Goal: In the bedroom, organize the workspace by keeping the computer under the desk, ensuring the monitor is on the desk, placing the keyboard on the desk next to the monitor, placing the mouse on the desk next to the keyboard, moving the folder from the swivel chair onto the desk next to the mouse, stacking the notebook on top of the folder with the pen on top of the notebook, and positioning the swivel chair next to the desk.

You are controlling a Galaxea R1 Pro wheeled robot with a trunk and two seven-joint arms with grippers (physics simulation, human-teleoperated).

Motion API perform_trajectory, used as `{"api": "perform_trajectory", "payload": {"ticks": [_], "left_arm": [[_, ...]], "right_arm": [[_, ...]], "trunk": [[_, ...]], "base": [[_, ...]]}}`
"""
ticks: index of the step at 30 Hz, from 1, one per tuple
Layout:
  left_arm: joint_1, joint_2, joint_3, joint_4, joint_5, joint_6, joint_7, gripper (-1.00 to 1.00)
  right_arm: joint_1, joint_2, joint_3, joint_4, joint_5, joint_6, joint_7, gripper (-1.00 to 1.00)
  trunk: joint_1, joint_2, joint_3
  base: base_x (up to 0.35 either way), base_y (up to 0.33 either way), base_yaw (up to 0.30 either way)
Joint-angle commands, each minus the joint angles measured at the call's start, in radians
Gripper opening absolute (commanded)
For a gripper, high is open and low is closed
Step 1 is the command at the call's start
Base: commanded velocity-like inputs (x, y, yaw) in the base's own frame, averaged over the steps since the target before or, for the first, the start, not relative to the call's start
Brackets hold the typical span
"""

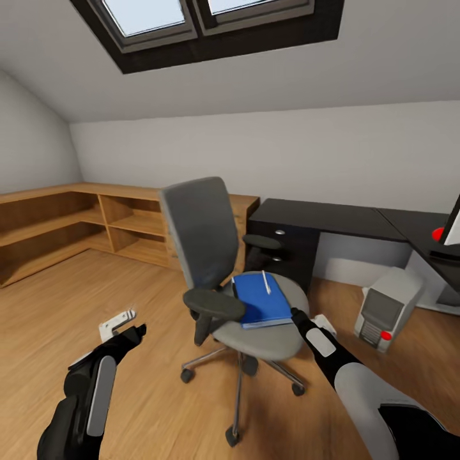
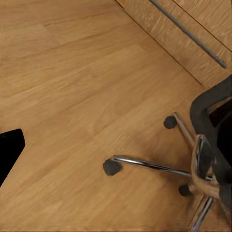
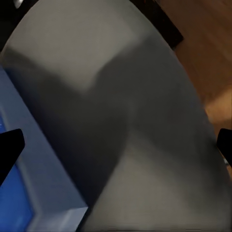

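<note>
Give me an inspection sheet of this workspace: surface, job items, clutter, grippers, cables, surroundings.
Surface: black desk top, bare where it shows.
Job's things: swivel chair stands away from the desk; blue folder lies on its seat with a white pen on top; computer stands on the floor by the desk; monitor edge shows at the far right.
Clutter: nothing seen.
Grippers: left gripper hangs over bare floor, open; right gripper sits at the seat's edge beside the folder, fingers apart, holding nothing.
Cables: nothing seen.
Surroundings: wooden shelving along the wall, skylight, wood floor.
</note>
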Motion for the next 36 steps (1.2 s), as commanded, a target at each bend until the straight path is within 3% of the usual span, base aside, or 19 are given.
{"api": "perform_trajectory", "payload": {"ticks": [1, 6, 9, 16, 26, 36], "left_arm": [[-0.001, 0.000, -0.029, 0.018, 0.011, 0.003, 0.009, 1.00], [-0.001, -0.001, -0.060, 0.055, 0.010, 0.002, 0.009, 1.00], [-0.001, 0.000, -0.119, 0.086, 0.010, 0.001, 0.012, 1.00], [-0.001, -0.001, -0.195, 0.143, 0.010, -0.001, 0.012, 1.00], [-0.001, -0.001, -0.208, 0.151, 0.010, -0.001, 0.011, 1.00], [-0.001, -0.001, -0.218, 0.171, 0.010, -0.003, 0.011, 1.00]], "right_arm": [[0.000, 0.002, -0.002, 0.001, -0.018, -0.002, 0.002, 1.00], [0.000, 0.003, -0.002, 0.003, -0.018, -0.002, 0.004, 1.00], [0.000, 0.003, -0.002, 0.003, -0.018, -0.002, 0.004, 1.00], [0.000, 0.003, -0.002, 0.002, -0.018, -0.003, 0.004, 1.00], [0.000, 0.003, -0.002, 0.002, -0.018, -0.003, 0.008, 1.00], [0.000, -0.001, -0.002, 0.006, -0.016, -0.002, 0.079, 1.00]], "trunk": [[0.000, 0.000, -0.001], [0.000, 0.000, -0.001], [0.000, 0.000, -0.001], [0.000, 0.000, -0.001], [0.000, 0.000, -0.001], [0.000, 0.000, -0.001]], "base": [[0.000, 0.000, 0.279], [0.000, 0.000, 0.279], [0.000, 0.000, 0.278], [0.000, 0.000, 0.278], [0.000, 0.000, 0.278], [0.000, 0.000, 0.130]]}}
